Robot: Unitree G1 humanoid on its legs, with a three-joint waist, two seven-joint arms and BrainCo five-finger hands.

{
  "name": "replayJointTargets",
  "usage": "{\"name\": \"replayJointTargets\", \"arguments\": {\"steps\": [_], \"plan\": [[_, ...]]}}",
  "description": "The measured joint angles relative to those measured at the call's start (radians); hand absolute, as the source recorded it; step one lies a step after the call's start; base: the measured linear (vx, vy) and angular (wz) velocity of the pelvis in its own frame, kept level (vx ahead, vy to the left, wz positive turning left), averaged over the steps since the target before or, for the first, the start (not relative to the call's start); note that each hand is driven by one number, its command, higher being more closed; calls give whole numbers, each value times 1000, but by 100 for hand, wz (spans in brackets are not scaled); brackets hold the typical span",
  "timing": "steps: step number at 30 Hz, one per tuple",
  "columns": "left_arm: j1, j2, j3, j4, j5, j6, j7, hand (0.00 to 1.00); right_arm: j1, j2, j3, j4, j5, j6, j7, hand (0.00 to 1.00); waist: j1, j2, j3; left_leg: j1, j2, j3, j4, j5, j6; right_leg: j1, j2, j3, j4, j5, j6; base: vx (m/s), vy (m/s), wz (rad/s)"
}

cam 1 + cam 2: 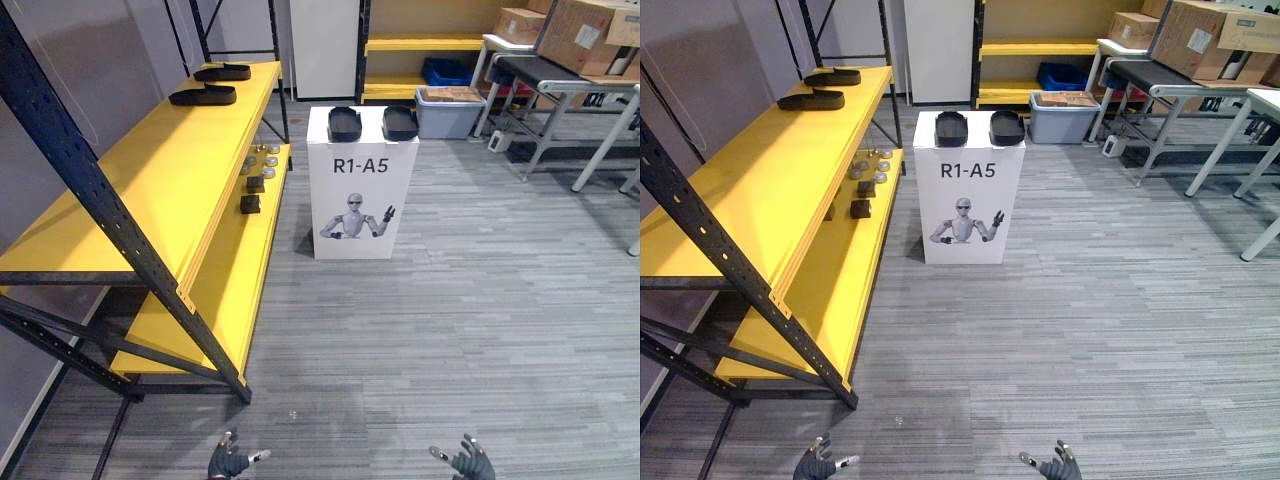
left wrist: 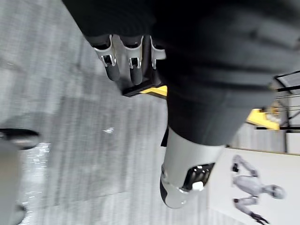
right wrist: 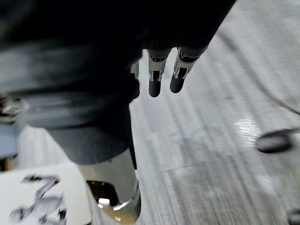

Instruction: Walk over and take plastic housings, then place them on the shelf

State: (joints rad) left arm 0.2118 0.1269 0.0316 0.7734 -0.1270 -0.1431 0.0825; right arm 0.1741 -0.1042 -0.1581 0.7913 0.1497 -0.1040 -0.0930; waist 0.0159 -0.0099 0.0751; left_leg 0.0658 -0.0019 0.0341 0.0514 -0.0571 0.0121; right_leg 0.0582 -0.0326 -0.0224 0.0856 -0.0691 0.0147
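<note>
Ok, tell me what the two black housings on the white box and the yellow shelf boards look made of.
The housings: likely moulded plastic, matte black, with rounded edges and little glare. The shelf boards: probably painted wood or board, smooth flat yellow; the front edge looks layered.

Yellow boards on a black perforated frame form the shelf (image 1: 150, 170). The plastic housings (image 1: 345, 123) are black. The box (image 1: 362, 200) is white, with black lettering and a grey-and-black robot figure. The floor (image 1: 470, 330) is grey with fine streaks. Behind stand a blue bin (image 1: 445, 70), a grey bin (image 1: 450, 112) and brown cardboard boxes (image 1: 580, 35).
</note>
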Motion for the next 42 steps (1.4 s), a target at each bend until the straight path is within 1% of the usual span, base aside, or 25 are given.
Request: {"name": "replayJointTargets", "arguments": {"steps": [3, 5, 7, 13, 21, 26, 29, 32, 33, 34, 35, 36, 37, 38, 39, 40, 41, 42], "plan": [[14, 7, 29, -53, 34, -2, 0, 0, -6, 0, 0, -46, -45, -7, 12, 0, 1, -10, 18, 16, -4, 6, -15, 2, 2, 10, -4, 3, -9, 2, 3, 21, 16, -3], [25, 8, 30, -70, 35, -3, -1, 0, -7, -2, 0, -63, -65, -8, 18, 0, 1, -10, 23, 26, -5, 11, -22, 2, 2, 13, -5, 8, -11, 1, 3, 35, 17, -7], [37, 7, 30, -85, 53, -3, -3, 0, -9, -4, 0, -71, -65, -9, 26, 0, 0, -9, 23, 27, -7, 14, -28, 2, 3, 13, -7, 10, -13, 0, 5, 9, 5, -2], [48, -1, 30, -129, 53, -4, -6, 0, -12, -8, 0, -72, -64, -9, 42, 0, -1, -5, 26, 38, -7, 13, -34, 6, 1, 20, -7, 9, -15, 0, 5, 0, 0, 0], [60, -18, 29, -155, 53, -3, -4, 0, -12, -8, 0, -72, -60, -8, 39, 0, -4, -3, 32, 61, -9, 11, -93, 38, 7, 21, -7, 6, -19, 1, 7, -28, -15, 1], [58, -22, 21, -167, 52, -2, -2, 0, -21, -8, 0, -72, -60, -8, 33, 0, -2, -2, 33, 53, -12, 17, -103, 38, 8, 8, -9, 12, -30, 3, 10, 14, 4, -3], [54, -22, 21, -178, 52, -2, 0, 0, -29, -7, 0, -72, -60, -8, 30, 0, -2, -2, 33, 38, -15, 22, -90, 26, 6, 0, -12, 15, -36, 3, 11, 12, 4, -2], [57, -22, 21, -201, 51, -2, 1, 0, -52, -8, -1, -72, -60, -8, 13, 0, 0, 3, 40, 2, -15, 35, -7, -30, 14, -6, -14, 33, -32, -1, 18, 49, 27, -16], [58, -26, 21, -208, 51, -2, 3, 0, -66, -10, -1, -73, -60, -8, 10, 0, 1, 11, 46, -21, -14, 44, 50, -68, 17, -10, -16, 40, -14, -13, 34, 25, 39, -17], [57, -31, 21, -211, 51, -2, 4, 0, -73, -12, -2, -73, -60, -8, 9, 0, 1, 17, 49, -38, -13, 46, 82, -90, 20, -20, -18, 41, 9, -30, 45, 20, 64, -9], [55, -46, 20, -234, 51, -1, 4, 0, -83, -12, -21, -73, -60, -7, 3, 0, -1, 17, 61, -75, -23, 47, 177, -165, 35, -76, -33, 38, 146, -113, 67, 6, 48, 1], [54, -47, 20, -237, 51, -1, 4, 0, -83, -12, -24, -73, -60, -7, 1, 0, -1, 17, 63, -77, -26, 46, 186, -174, 40, -85, -37, 39, 177, -125, 71, 42, 60, 4], [43, -51, 20, -239, 51, 0, 6, 0, -87, -12, -28, -73, -60, -5, -5, 0, 1, 23, 75, -70, -33, 41, 204, -197, 54, -158, -50, 31, 351, -154, 95, 104, 57, 15], [32, -41, 18, -236, 51, 2, 14, 0, -88, -7, -21, -73, -60, -2, -8, 0, -5, 25, 94, -40, -32, 25, 208, -211, 70, -273, -64, -18, 579, -174, 101, 151, 68, 16], [28, -38, 15, -235, 51, 3, 18, 0, -88, -6, -18, -73, -60, 0, -8, 0, -5, 26, 100, -28, -28, 22, 209, -217, 76, -296, -66, -37, 602, -183, 91, 165, 51, 17], [23, -35, 9, -234, 50, 5, 26, 0, -89, -7, -17, -73, -60, 2, -9, 0, -3, 27, 105, -14, -20, 20, 208, -226, 79, -329, -66, -64, 591, -183, 90, 200, 17, 11], [7, -28, 2, -233, 48, 8, 32, 0, -94, -11, -17, -73, -60, 2, -11, 0, -5, 28, 114, 13, -9, 11, 200, -239, 74, -361, -62, -99, 533, -180, 87, 296, -10, 15], [-7, -23, -2, -231, 47, 9, 33, 0, -97, -14, -17, -73, -60, 2, -11, 0, -7, 28, 122, 29, -1, 5, 194, -239, 65, -371, -55, -112, 489, -175, 81, 417, -41, 36]]}}
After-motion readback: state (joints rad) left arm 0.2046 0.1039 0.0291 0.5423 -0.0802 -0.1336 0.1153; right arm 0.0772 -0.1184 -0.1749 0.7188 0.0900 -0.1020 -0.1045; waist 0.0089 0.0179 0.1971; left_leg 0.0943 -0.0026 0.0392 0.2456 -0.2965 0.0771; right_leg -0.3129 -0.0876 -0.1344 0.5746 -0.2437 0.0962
